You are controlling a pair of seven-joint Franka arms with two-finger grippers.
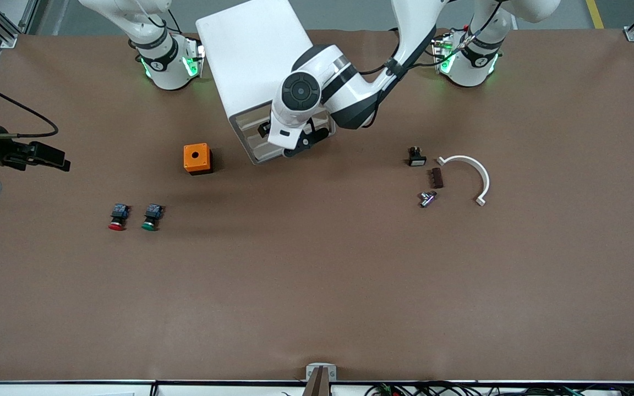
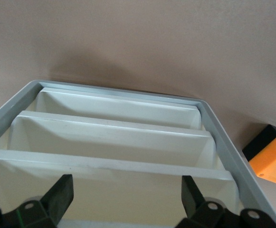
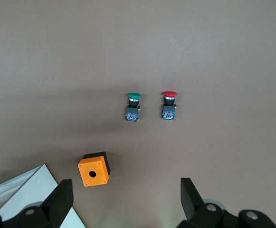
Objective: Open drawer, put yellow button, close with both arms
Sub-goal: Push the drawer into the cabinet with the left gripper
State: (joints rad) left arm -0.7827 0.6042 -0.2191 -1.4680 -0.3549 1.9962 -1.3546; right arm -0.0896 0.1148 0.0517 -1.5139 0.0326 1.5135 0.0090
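Two arms. Left tool (image 2: 126,202) at white cabinet (image 1: 253,60) front, fingers spread wide, empty, over cream drawer fronts (image 2: 114,137); which is top drawer, unclear. Right tool (image 3: 126,202) moves, fingers apart, above brown matte tabletop (image 1: 317,286). Two mushroom buttons: red (image 1: 118,216), green (image 1: 152,216), lying side by side. One orange box (image 1: 197,158), round hole. Yellow button not visible.

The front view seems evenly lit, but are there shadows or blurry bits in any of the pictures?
Front view: soft light, faint shadows beside the orange box and cabinet, green glow at both arm bases. Left wrist view: the left gripper fingers are blurred up close, the drawer fronts sharp. Right wrist view: right gripper blurred, buttons crisp.
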